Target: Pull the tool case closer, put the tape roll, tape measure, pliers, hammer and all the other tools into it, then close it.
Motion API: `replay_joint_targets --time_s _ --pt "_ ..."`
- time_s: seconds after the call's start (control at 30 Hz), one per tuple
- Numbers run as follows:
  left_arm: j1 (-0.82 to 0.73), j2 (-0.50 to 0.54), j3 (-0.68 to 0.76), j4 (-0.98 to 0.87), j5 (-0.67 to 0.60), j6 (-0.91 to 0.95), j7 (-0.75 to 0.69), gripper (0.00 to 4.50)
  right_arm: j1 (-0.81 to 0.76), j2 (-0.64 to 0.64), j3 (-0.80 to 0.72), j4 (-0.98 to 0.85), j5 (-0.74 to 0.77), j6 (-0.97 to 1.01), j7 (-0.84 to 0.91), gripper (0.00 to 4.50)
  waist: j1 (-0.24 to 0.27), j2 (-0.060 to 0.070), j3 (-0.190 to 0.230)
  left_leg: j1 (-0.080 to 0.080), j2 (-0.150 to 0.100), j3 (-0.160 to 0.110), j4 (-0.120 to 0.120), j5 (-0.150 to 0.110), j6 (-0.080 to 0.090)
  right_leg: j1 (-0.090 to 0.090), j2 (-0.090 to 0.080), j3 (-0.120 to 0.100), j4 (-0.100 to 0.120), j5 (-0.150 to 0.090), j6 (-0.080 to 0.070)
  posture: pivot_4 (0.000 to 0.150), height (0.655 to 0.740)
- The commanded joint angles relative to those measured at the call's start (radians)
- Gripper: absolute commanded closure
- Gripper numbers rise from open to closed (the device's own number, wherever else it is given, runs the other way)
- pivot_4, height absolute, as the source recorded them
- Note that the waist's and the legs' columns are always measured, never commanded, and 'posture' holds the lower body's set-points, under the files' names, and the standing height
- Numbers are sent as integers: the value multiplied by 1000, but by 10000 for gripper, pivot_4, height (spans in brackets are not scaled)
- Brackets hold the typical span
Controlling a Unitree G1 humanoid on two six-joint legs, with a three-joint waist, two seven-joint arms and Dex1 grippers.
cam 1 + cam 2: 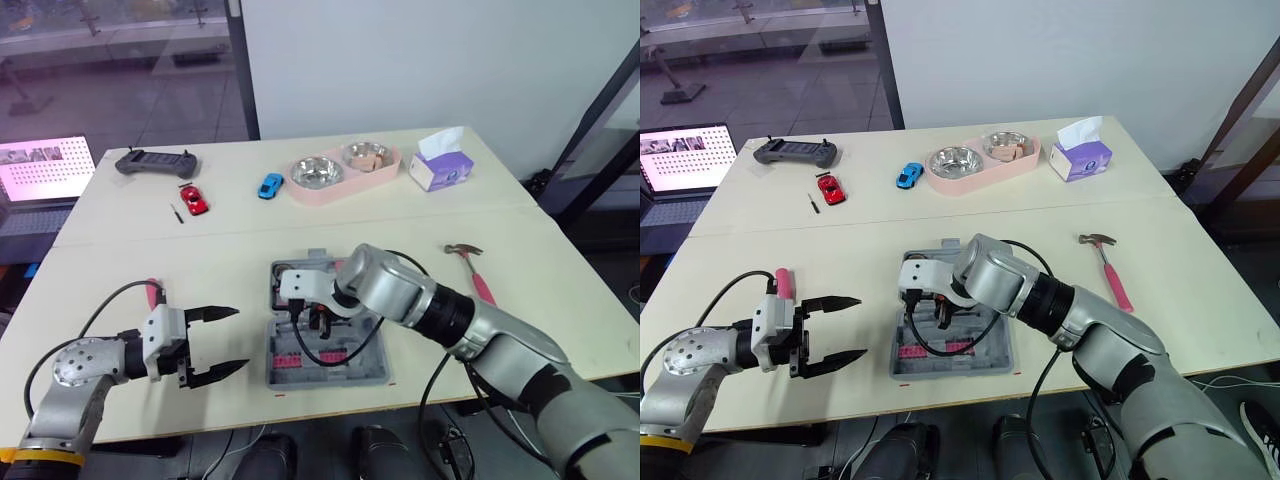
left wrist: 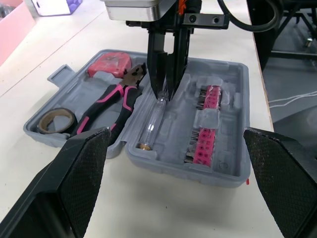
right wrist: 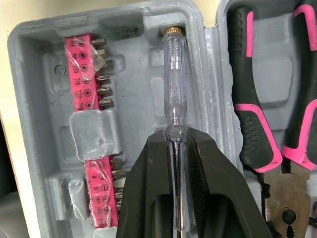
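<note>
Markings T15 and PH1 are showing on the pink bit strip [image 3: 86,74] in the open grey plastic tool case [image 2: 173,134], where the right end effector [image 3: 176,136] is pinching a clear-handled screwdriver [image 3: 174,89]; the left end effector [image 1: 238,340] is hovering spread wide beside it.

The left gripper [image 1: 240,338] points toward the robot's right, with its fingers spread wide. The right arm reaches inward. The right gripper [image 2: 167,93] points down, its fingers pinching a screwdriver [image 3: 175,84] shaft.
</note>
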Motion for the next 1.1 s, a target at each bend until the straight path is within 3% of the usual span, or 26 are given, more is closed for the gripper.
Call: replay_joint_targets --time_s 0.03,0.43,0.77,1.1 --pt "2 12 12 -33 -4 5 6 0 -17 9 -36 -6 -7 2 -8 44305 0 0 0 0 0 0 0 0 0 0 0 0 0 0 0 1500 7400" --pt "7 10 13 -42 -5 16 7 0 -27 -51 -30 -21 -19 12 6 44305 0 0 0 0 0 0 0 0 0 0 0 0 0 0 0 1500 7400" --pt "8 7 9 -38 -3 13 5 0 -109 -51 -59 -92 34 148 44 44305 0 0 0 0 0 0 0 0 0 0 0 0 0 0 0 1500 7400" --pt "7 2 2 -29 4 6 2 0 -157 -60 43 -25 32 160 73 44305 -1 0 0 0 0 0 0 0 0 0 -1 0 0 0 0 1500 7400"
